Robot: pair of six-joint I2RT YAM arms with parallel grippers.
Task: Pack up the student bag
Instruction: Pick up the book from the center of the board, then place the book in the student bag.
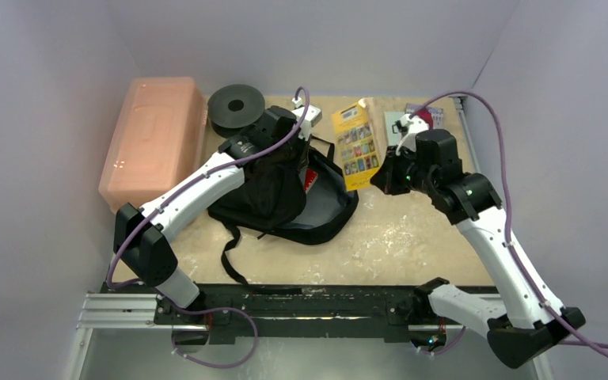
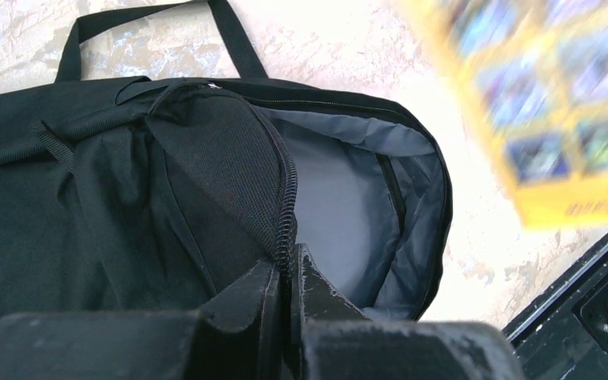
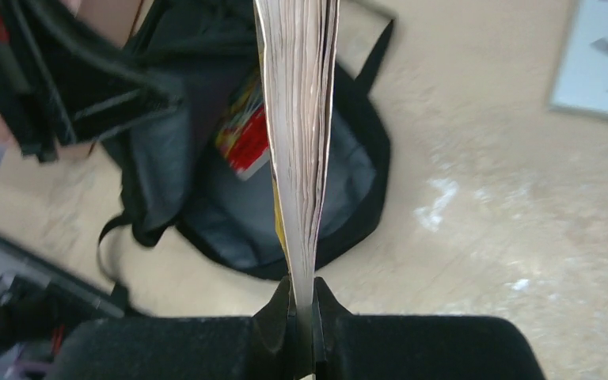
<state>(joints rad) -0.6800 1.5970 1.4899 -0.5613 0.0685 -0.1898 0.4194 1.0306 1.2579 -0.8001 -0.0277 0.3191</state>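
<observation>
The student bag (image 1: 285, 202), black with a grey lining (image 2: 340, 198), lies open at the table's middle. My left gripper (image 2: 289, 265) is shut on the zip edge of its raised front flap, holding the mouth open; from above this gripper (image 1: 293, 150) sits over the bag's back edge. My right gripper (image 3: 302, 291) is shut on the edge of a yellow picture book (image 1: 356, 146), held off the table just right of the bag's opening. The book's pages (image 3: 297, 119) face the wrist camera edge-on. A red and yellow item (image 3: 241, 134) lies inside the bag.
A pink translucent box (image 1: 154, 138) stands at the back left, with a black round spool (image 1: 236, 107) beside it. Thin booklets (image 1: 412, 119) lie at the back right. The bag's straps (image 1: 229, 253) trail toward the near rail (image 1: 301, 305).
</observation>
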